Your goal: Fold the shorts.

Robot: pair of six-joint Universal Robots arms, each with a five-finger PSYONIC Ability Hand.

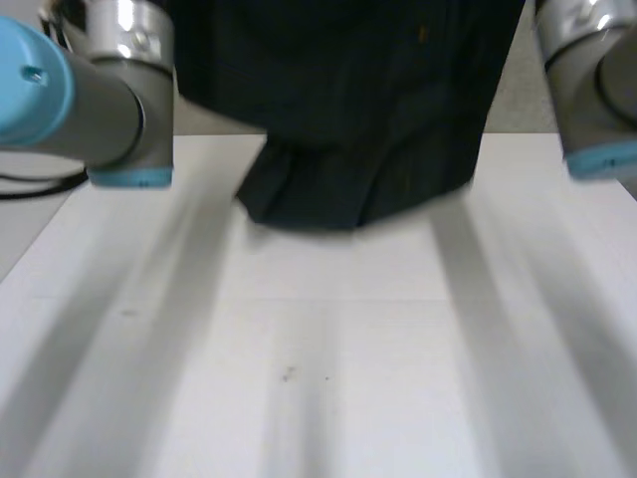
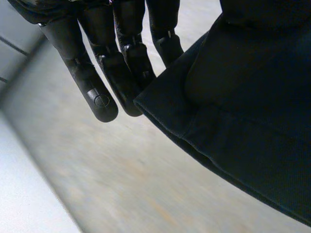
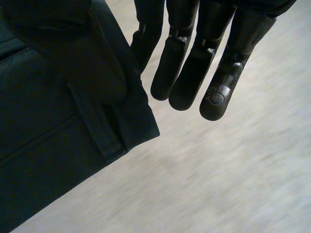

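The dark shorts [image 1: 348, 110] hang lifted between my two arms, and their lower end hangs free above the white table [image 1: 328, 378]. In the left wrist view my left hand [image 2: 104, 63] has straight fingers against one corner of the shorts [image 2: 243, 121], and the cloth bulges over the thumb, which pinches it. In the right wrist view my right hand [image 3: 194, 63] holds the opposite corner of the shorts [image 3: 48, 136] the same way, with a hemmed edge beside its fingers. Both pinch points lie under cloth.
My left arm [image 1: 90, 90] and right arm [image 1: 592, 80] flank the hanging cloth. Bare white table stretches in front of the shorts toward me. A grey surface shows past the table's left edge [image 1: 20, 239].
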